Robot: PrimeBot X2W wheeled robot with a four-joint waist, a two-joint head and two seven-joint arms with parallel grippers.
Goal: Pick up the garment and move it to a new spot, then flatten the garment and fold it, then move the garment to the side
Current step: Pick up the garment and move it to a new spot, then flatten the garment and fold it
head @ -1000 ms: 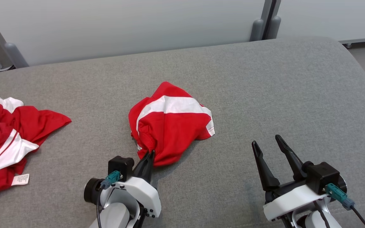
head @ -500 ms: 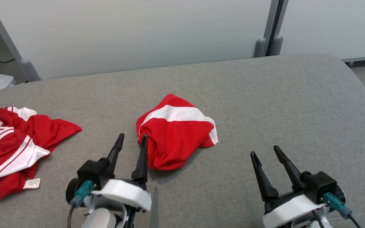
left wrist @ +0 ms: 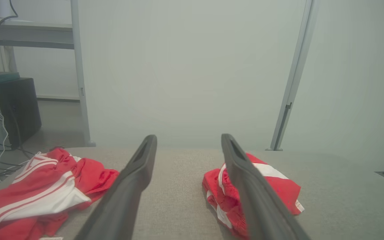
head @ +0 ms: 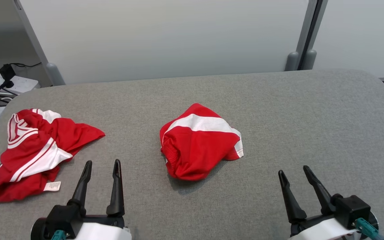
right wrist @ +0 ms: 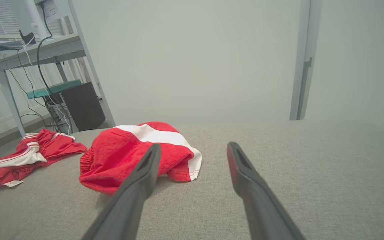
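Surface: grey top (head: 295, 110) across the frame; pale wall (head: 165, 36) behind
Hidden: both wrists cut off at the bottom edge; tag (head: 52, 186) on the left heap (head: 38, 150) too small to read; garment (head: 198, 150) bunched, its shape unclear
Garment: red and white; mid-frame, lying loose
Left gripper (head: 102, 163): lower left; fingers spread, holding nothing, apart from both cloths
Right gripper (head: 293, 170): lower right; spread, empty

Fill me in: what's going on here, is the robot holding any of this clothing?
Nothing is held right now. The left end effector and right end effector both stand open over the grey surface, clear of the cloth. The bunched red garment lies in the middle, not yet flattened or folded. A second garment lies crumpled at the robot's left.
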